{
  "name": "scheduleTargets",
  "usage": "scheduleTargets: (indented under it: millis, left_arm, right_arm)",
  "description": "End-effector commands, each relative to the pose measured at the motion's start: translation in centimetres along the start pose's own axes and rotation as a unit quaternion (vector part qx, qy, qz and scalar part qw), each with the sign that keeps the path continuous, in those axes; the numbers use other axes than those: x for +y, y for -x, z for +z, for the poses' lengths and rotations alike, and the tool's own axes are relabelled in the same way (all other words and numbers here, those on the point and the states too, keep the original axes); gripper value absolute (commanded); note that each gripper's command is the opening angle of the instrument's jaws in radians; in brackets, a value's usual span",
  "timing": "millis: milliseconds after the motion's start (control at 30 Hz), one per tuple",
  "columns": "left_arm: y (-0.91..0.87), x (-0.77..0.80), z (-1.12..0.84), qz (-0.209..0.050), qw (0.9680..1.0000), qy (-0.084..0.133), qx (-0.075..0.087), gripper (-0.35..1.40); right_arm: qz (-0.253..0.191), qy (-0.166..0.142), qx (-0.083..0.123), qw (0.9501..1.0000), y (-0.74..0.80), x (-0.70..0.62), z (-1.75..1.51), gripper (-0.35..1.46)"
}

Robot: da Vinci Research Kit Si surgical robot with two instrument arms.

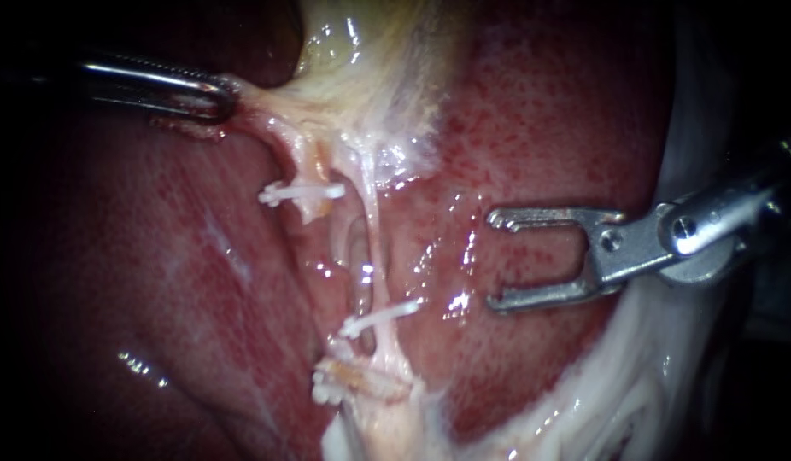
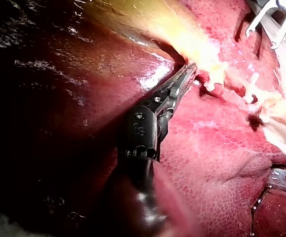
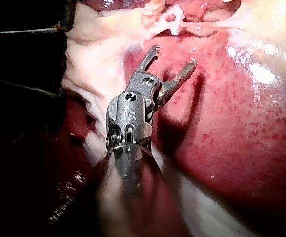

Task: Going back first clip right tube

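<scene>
the left instrument [image 1: 221, 99] comes in from the left with its jaws closed on the pale lower edge of the gallbladder [image 1: 361, 60], which is pulled out toward it in a taut fold. below that fold hang two strands. the left tube [image 1: 295, 162] is short and thick, and the upper clip [image 1: 303, 193] lies across it. the right tube [image 1: 376, 230] is a thin, whitish, glistening strand that runs down from the gallbladder over the liver [image 1: 541, 111].

the middle clip [image 1: 380, 318] is white and narrow. it sits slantwise across the lower part of the right tube, one end toward the right instrument [image 1: 498, 260] and the other ending in a small knob. just below it, the lowest clip [image 1: 325, 391] sits in a clump of pale orange tissue at the foot of the strand.

the right instrument enters from the right with its jaws spread wide and holding nothing. their hooked tips point toward the right tube but stand well apart from it, with only bare wet liver between.

the liver is red, finely speckled and wet, with bright glints near the tubes. a band of white tissue [image 1: 618, 384] runs along its edge under the right instrument's shaft. beyond the tissue the background is dark.
</scene>
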Motion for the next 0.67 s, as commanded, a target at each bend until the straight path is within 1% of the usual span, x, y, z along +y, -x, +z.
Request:
scheduleTargets:
  millis: [33,133,267,367,667]
  left_arm:
    - [0.02,-0.01,0.05,0.000,1.0000,0.001,-0.003,-0.35]
    - [0.05,-0.04,0.16,-0.002,1.0000,0.003,-0.006,-0.35]
    - [0.07,-0.09,0.24,-0.003,0.9999,0.004,-0.010,-0.35]
    - [0.09,-0.12,0.25,-0.003,0.9999,0.005,-0.010,-0.35]
    - [0.09,-0.11,0.23,-0.003,0.9999,0.005,-0.010,-0.35]
  right_arm:
    - [0.000,-0.001,0.000,1.0000,0.00,0.00,-0.01,0.50]
    - [0.000,-0.001,0.000,1.0000,0.00,0.00,-0.03,0.50]
    - [0.001,-0.002,0.002,1.0000,0.00,0.01,-0.05,0.50]
    - [0.002,-0.003,0.004,1.0000,-0.02,0.01,-0.07,0.50]
    - [0.001,-0.005,0.011,0.9999,-0.07,0.02,-0.10,0.50]
